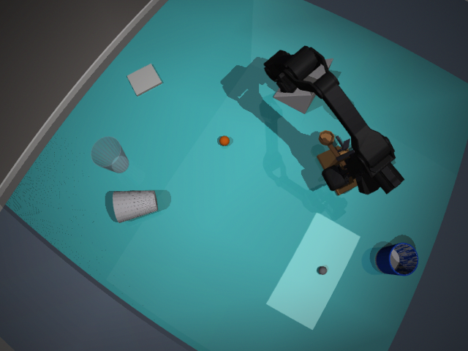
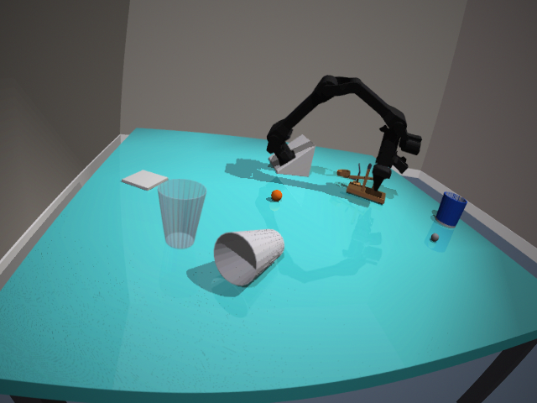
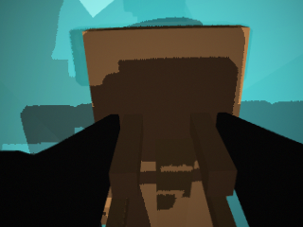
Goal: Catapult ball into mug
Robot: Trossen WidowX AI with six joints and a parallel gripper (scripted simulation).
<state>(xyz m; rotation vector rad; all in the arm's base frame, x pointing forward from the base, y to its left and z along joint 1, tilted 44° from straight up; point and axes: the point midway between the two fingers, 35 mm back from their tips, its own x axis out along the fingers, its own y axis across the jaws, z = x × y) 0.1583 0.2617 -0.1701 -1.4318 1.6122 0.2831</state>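
Observation:
The brown wooden catapult (image 1: 327,159) (image 2: 355,191) (image 3: 166,44) is at the right side of the table, its throwing cup (image 1: 326,137) (image 2: 343,172) empty and pointing towards the grey wedge. My gripper (image 2: 377,187) (image 3: 168,122) is shut on the catapult, with a black finger outside each of two upright side pieces. The base rests on the table. The orange ball (image 1: 224,140) (image 2: 276,196) lies on the table near the middle. The blue mug (image 1: 385,259) (image 2: 450,209) stands upright near the right edge. In the top view, the arm hides part of the catapult.
A small grey ball (image 1: 322,270) (image 2: 435,237) lies near the mug. A grey wedge (image 1: 298,101) (image 2: 301,162) stands by the arm's base. A clear cup (image 1: 107,153) (image 2: 179,212), a white cup (image 1: 134,205) (image 2: 268,247) on its side and a white tile (image 1: 144,80) (image 2: 145,179) are at the left.

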